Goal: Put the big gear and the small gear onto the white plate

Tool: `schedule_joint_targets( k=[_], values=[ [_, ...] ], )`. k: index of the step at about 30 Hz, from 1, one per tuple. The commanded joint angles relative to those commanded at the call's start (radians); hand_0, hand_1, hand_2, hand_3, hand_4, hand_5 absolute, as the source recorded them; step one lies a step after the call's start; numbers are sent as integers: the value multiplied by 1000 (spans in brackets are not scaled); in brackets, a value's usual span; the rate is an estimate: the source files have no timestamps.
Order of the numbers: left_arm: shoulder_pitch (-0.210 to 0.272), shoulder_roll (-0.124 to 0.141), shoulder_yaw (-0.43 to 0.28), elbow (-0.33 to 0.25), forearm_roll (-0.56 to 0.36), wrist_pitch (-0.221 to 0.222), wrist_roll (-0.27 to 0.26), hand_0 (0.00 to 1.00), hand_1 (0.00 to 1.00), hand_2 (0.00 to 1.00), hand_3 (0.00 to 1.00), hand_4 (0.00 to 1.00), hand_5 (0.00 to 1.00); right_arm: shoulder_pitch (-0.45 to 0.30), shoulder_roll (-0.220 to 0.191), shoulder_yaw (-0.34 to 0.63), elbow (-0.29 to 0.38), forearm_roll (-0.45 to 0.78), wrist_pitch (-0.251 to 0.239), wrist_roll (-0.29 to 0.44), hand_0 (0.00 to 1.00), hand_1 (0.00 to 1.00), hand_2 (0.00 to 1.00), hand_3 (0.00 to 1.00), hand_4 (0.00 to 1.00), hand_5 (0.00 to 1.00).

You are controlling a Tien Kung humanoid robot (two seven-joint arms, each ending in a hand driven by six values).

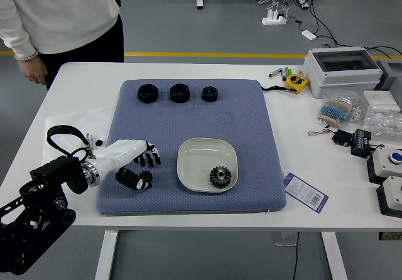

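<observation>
A: Any txt legible?
B: Purple-edged tag [306, 192], R of the blue mat [254, 126], has a barcode; its print's too small to read. Yellow tape measure [297, 83] has dark marking, also illegible.
A: Edges, room?
B: Mat's near edge runs close to the white table's [53, 110] near edge. White plate [187, 156] is on the mat, R of its middle, w/ open mat btwn it & the far row. Room on the plate too: far side & L.
A: Gears?
B: 2. Big gear [220, 177] is in the plate, near side, a bit R. Small gear [146, 177] is on the mat, L of the plate, a strip of mat btwn.
A: L hand [129, 154]?
B: Over the mat's L part, fingers [150, 158] loosely spread, pointing R, slightly bent. Thumb's right by the small gear; can't tell if it touches. No pinch visible.
A: Other counts?
B: 3 black nuts [179, 93] in a row along the mat's far side. 2 white switch boxes [382, 161] on black bases at the table's R edge, 1 w/ a blue button [395, 158]. 1 big white case [343, 70], far R.
A: Person?
B: 1 person [59, 16], far L, white top. 1 hand [34, 69] shows, hanging down by the table's far L corner, bracelet [27, 57] at the wrist.
</observation>
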Motion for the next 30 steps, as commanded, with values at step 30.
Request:
schedule_joint_targets(
  k=[30],
  values=[
    [-11, 7, -3, -24, -8, -47, 20, 269, 289, 360, 408, 442, 2, -2, 0, -6, 0, 13, 0, 3, 654, 648, 739, 597, 851, 699]
  ],
)
